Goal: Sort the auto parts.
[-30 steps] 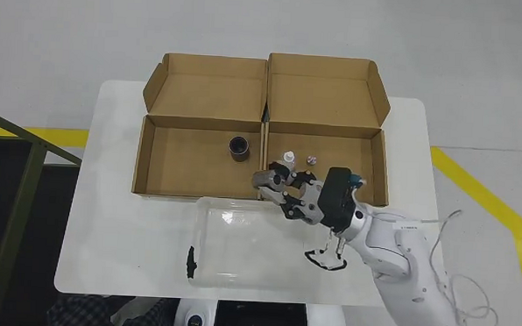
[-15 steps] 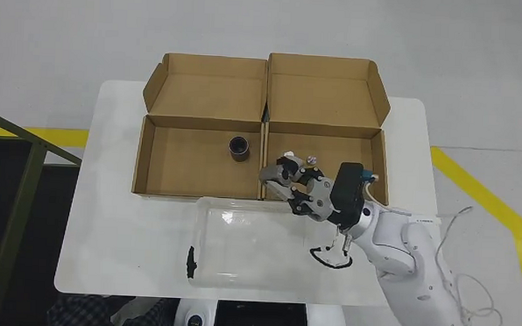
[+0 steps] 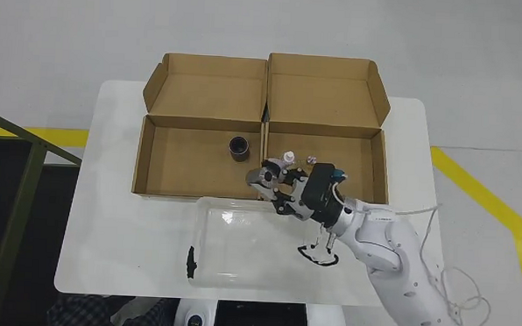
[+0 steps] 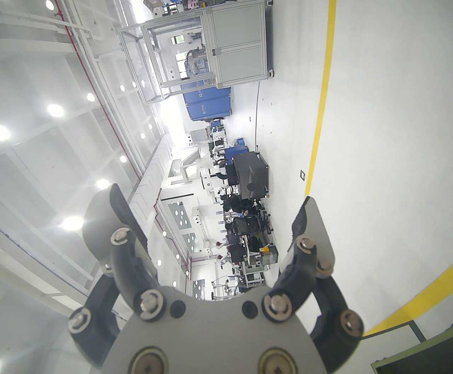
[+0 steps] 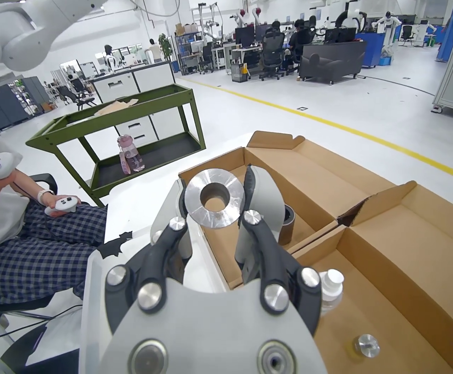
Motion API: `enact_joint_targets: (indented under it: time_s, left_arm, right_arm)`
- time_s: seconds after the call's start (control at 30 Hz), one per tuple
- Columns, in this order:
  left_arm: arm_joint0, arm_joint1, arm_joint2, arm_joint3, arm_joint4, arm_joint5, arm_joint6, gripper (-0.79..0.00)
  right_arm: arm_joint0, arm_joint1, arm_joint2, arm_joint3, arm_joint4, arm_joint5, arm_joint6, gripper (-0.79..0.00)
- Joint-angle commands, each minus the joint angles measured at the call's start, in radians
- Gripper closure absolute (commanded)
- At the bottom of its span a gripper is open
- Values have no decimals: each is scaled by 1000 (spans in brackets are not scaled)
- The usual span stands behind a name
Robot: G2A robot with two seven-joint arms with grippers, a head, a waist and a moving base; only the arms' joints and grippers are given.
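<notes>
The right gripper is clamped on a metal ring, pinching its rim from two opposite sides. It holds the ring above the front walls of two open cardboard boxes, about where they meet.

In the left box a short dark cylinder stands upright near the shared wall, just beyond the ring. The right box holds a small white plastic part with a cap-like top and a small metal disc, both close beside the gripper. A clear plastic tray lies on the white table just in front of the boxes, partly under the arm. A flat black piece with a jagged outline lies at the tray's left edge; whether it is inside the tray cannot be told.

The ring is thick and bright, with fine circular machining marks and a round bore. It is deeper than it is wide. Its flat face is turned back toward the wrist, so the bore's axis runs along the fingers, toward the left box.

The left gripper has its fingers spread with nothing between them, and it points away from the table into the room.
</notes>
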Motion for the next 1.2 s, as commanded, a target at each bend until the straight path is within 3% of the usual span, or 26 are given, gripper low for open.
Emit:
enact_joint_targets:
  time_s: [0.0,0.73,1.17]
  left_arm:
    - [0,0,0,0,0,0,0,-785]
    - [0,0,0,0,0,0,0,-785]
    - [0,0,0,0,0,0,0,-785]
  right_arm:
    - [13,-3,-21,4,-28,17,6,0]
    - [273,-71,-292,209,-302,226,189,0]
    - [388,-120,-392,357,-323,245,277,0]
